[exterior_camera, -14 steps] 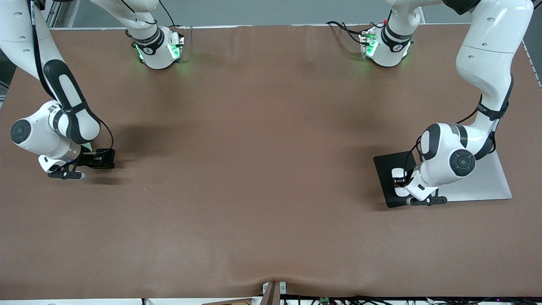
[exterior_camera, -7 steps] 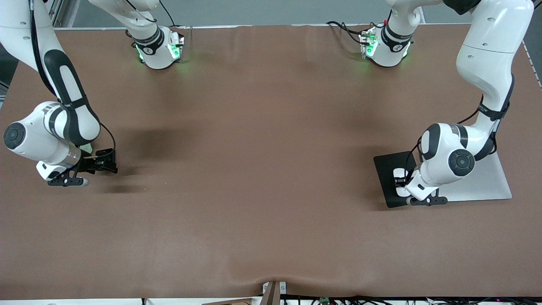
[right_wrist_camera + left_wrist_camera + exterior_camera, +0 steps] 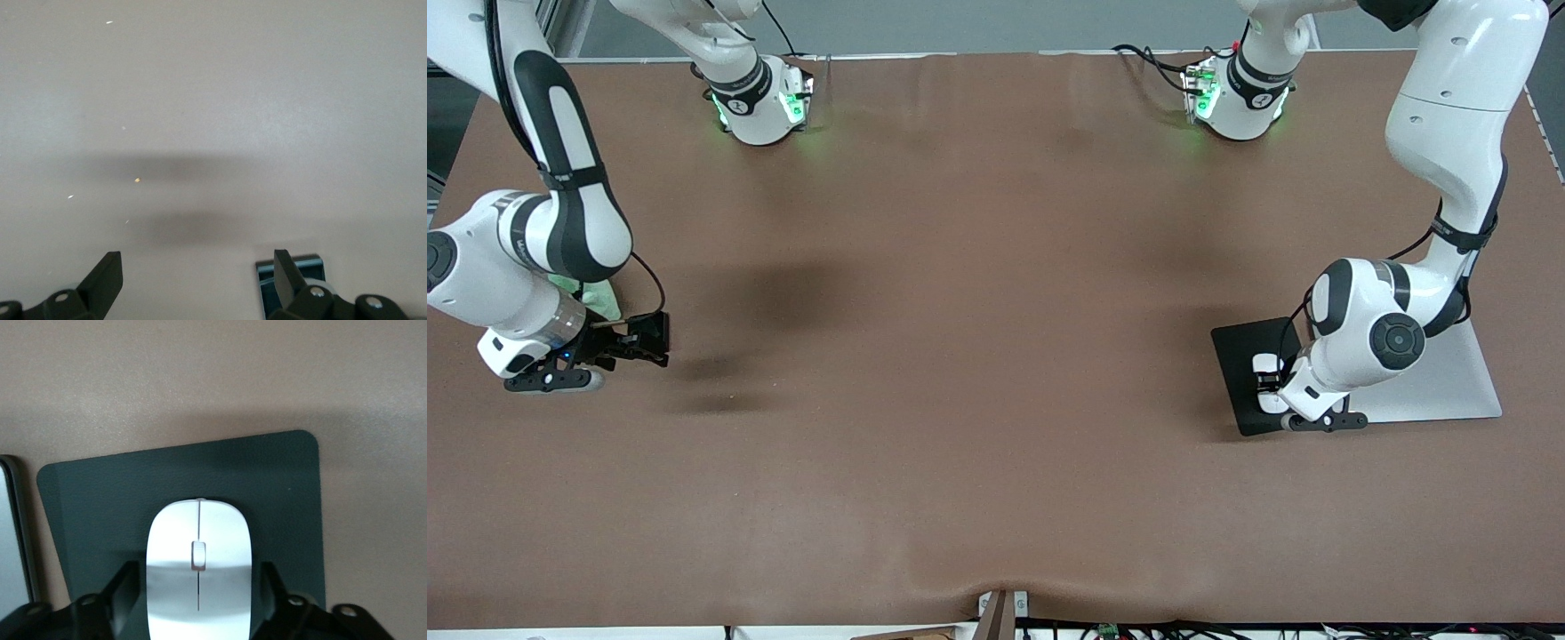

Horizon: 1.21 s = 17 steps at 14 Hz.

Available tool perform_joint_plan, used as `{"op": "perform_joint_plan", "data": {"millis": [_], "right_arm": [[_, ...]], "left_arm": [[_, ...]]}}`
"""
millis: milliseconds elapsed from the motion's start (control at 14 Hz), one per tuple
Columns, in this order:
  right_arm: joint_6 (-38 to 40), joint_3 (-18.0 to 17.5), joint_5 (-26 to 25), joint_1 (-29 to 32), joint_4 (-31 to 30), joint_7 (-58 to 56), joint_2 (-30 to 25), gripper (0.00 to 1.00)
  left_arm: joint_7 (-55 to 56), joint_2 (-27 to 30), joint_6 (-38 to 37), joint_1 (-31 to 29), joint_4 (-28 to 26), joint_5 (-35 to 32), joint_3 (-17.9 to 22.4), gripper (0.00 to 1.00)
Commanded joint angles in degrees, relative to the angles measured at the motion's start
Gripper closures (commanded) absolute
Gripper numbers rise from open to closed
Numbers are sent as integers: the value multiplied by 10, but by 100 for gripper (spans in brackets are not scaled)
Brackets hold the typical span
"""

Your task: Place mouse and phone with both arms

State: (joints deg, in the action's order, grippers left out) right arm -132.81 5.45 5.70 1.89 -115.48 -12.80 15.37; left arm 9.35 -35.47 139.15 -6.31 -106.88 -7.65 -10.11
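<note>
Left gripper [image 3: 198, 603]: fingers parted, straddling the mouse [image 3: 198, 568] on the mouse pad [image 3: 280, 493].
Right gripper [image 3: 197, 280]: spread wide, empty, above the table [image 3: 960, 356].

Front cam looking down from high, facing robots. Wrist cams looking close at table; left sharing mouse pad [image 3: 1240, 373] w/ front.

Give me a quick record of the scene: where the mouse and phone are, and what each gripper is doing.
Mouse: lying on the mouse pad, toward the left arm's end of the table
Left gripper: open, fingers either side of the mouse, not clamping
Phone: on the table beside the right gripper
Right gripper: open, holding nothing
</note>
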Motion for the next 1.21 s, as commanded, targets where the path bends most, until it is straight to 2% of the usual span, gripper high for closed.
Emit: {"op": "perform_joint_plan", "data": {"millis": [0, 214, 356, 498, 712, 854, 1139], "right_arm": [[122, -1, -19, -14, 57, 55, -25, 0], [255, -2, -18, -14, 142, 62, -27, 0], [314, -3, -18, -14, 180, 63, -40, 0], [342, -3, -18, -22, 189, 62, -73, 0], [381, -2, -18, -21, 198, 64, -111, 0], [424, -1, -17, -21, 229, 86, -112, 0], [506, 2, -18, -18, 279, 101, -113, 0]], "left_arm": [[13, 6, 1, -2, -1, -13, -3, 0], [12, 24, -9, 0, 2, -13, -6, 0], [12, 40, -17, 0, 3, -13, -9, 0], [11, 61, -26, 0, 8, -13, -10, 0], [8, 80, -111, -1, 61, -13, -10, 0], [5, 94, -152, -1, 87, -13, -10, 0], [3, 140, -185, -1, 108, -13, -10, 0]]}}
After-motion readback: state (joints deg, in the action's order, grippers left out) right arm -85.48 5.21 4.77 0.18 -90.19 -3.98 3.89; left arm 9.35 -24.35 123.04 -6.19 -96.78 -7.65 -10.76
